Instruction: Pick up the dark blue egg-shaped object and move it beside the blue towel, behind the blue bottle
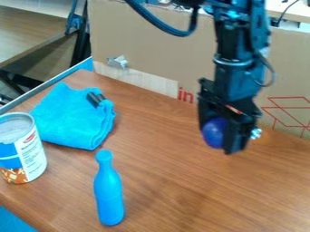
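Observation:
The black gripper (219, 136) hangs over the right part of the wooden table, its fingers shut on a dark blue round object (214, 132). The round object is held above the tabletop, partly hidden by the finger on the right. A light blue bottle or bowling pin (109, 195) is at the front, left of the gripper and apart from it. Behind that lies a folded bright blue cloth (74, 118) with a small black item (95, 99) on its right part. At the left edge stands a can (31, 152) with a white, blue and brown label.
The wooden table (176, 181) has a blue edge strip at its left. A cardboard sheet (157, 54) with red print stands along the back, a crumpled silvery piece (117, 62) on it. Another wooden surface (36, 27) is at the upper left.

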You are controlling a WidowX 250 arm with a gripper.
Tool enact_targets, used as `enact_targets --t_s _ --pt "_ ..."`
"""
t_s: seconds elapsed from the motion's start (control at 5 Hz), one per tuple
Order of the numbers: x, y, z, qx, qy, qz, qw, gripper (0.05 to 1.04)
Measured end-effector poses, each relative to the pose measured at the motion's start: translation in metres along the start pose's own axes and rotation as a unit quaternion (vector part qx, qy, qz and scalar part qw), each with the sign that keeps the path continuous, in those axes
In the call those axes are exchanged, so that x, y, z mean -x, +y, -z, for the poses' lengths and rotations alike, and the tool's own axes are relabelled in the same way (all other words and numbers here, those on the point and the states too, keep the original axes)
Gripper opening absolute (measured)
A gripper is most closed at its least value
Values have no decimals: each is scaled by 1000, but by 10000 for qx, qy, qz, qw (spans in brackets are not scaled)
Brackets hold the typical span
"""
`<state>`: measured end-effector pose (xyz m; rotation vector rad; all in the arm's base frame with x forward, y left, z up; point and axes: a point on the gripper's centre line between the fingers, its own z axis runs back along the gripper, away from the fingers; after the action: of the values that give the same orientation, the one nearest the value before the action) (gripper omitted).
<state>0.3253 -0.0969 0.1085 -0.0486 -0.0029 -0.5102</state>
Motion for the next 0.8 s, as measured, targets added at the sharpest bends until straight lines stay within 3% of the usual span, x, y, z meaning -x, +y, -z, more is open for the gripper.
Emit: enact_targets --t_s 0.2,0.4,0.8 --pt "1 51 -7 -246 -105 -664 9974 832" --pt "22 101 10 -366 413 -1259 9905 832" --pt "50 128 43 -228 999 -1495 9834 832"
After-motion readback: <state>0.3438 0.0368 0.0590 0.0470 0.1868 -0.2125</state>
